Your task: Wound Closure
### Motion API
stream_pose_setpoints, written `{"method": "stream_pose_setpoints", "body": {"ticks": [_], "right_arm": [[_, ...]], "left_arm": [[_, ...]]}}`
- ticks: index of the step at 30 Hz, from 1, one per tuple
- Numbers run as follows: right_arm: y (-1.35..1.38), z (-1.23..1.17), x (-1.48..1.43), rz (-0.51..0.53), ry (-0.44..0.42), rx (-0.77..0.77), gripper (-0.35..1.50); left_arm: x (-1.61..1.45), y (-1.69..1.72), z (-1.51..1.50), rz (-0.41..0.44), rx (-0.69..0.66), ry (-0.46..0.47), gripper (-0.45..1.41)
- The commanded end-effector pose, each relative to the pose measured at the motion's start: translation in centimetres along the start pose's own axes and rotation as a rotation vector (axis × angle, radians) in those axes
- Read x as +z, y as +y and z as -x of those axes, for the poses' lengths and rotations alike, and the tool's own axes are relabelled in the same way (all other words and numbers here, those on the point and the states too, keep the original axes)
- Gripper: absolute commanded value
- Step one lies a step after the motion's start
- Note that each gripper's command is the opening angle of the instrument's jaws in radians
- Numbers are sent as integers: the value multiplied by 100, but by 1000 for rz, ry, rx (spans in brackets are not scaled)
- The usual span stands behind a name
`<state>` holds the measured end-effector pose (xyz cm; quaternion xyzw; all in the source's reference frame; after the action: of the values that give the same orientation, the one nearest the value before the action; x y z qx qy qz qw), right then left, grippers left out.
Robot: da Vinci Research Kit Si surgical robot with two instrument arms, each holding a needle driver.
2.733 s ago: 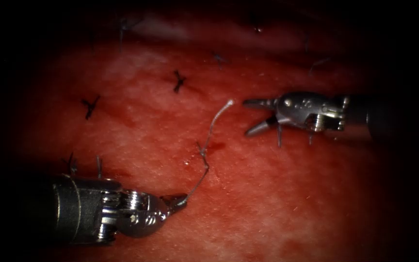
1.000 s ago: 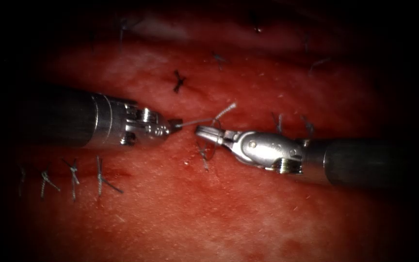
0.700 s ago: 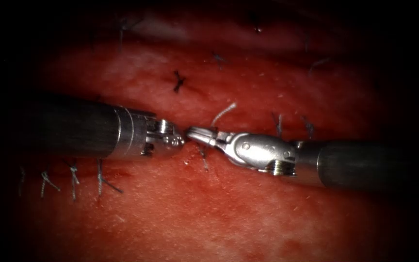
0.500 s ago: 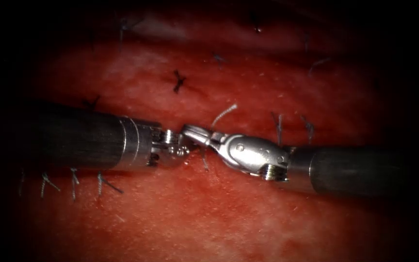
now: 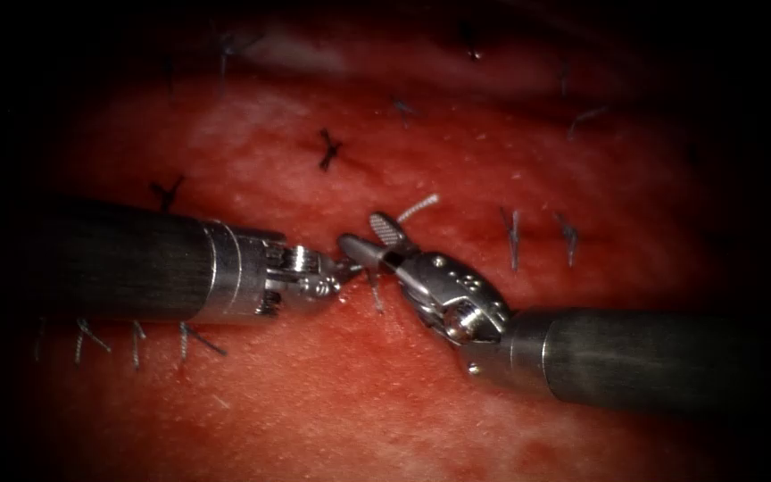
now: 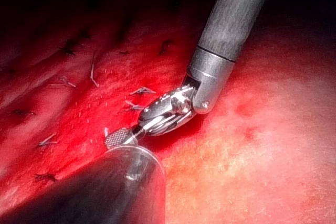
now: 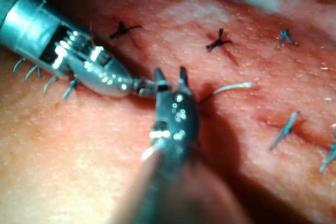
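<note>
My left tool (image 5: pixel 343 270) reaches in from the left, its jaws shut on the thread right beside the stitch (image 5: pixel 374 290) in the tissue (image 5: pixel 332 402). My right tool (image 5: pixel 363 237) comes up from the lower right and its jaws stand open around that same spot, tip to tip with the left tool. The thread's pale free tail (image 5: pixel 418 208) sticks up and to the right behind the right tool. In the right wrist view the open right tool (image 7: pixel 169 74) meets the left tool (image 7: pixel 137 86), with the tail (image 7: pixel 231 86) beside them. I see no needle.
Several finished stitches with cut ends lie under the left shaft (image 5: pixel 136 337), and two more (image 5: pixel 512 236) stand to the right of the tools. Dark knots (image 5: pixel 327 150) sit farther back. Red fluid wets the tissue around the stitch.
The left tool carried the thread from the lower left up to the stitch. The right tool came in from the right, dropped its shaft lower, turned its wrist and opened its jaws.
</note>
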<state>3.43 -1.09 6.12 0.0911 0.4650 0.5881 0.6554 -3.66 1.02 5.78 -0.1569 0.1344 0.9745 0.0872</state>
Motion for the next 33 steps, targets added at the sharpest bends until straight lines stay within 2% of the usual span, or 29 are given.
{"method": "stream_pose_setpoints", "body": {"ticks": [1, 10, 16, 20, 22, 24, 27, 33], "right_arm": [[4, 6, 9, 19, 7, 29, 76], [24, 14, 12, 85, 10, 150, 69], [35, 23, 3, 110, 8, 293, 54], [43, 36, -2, 106, 16, 359, 54], [52, 51, -6, 93, 24, 404, 56], [53, 53, -5, 92, 26, 408, 54], [60, 59, 2, 66, 20, 443, 51], [67, 49, 30, 46, 12, 462, 47]], "left_arm": [[9, 1, -6, 0, -1, 3, -45], [19, -2, -12, -1, -7, 7, -45], [36, -9, -17, -6, -14, 3, -45], [40, -10, -19, -1, -14, 4, -45], [42, -10, -21, 6, -20, 6, -45], [42, -10, -22, 6, -21, 5, -45], [43, -10, -24, 11, -21, 4, -45], [44, -6, -24, 18, -18, 4, -45]]}}
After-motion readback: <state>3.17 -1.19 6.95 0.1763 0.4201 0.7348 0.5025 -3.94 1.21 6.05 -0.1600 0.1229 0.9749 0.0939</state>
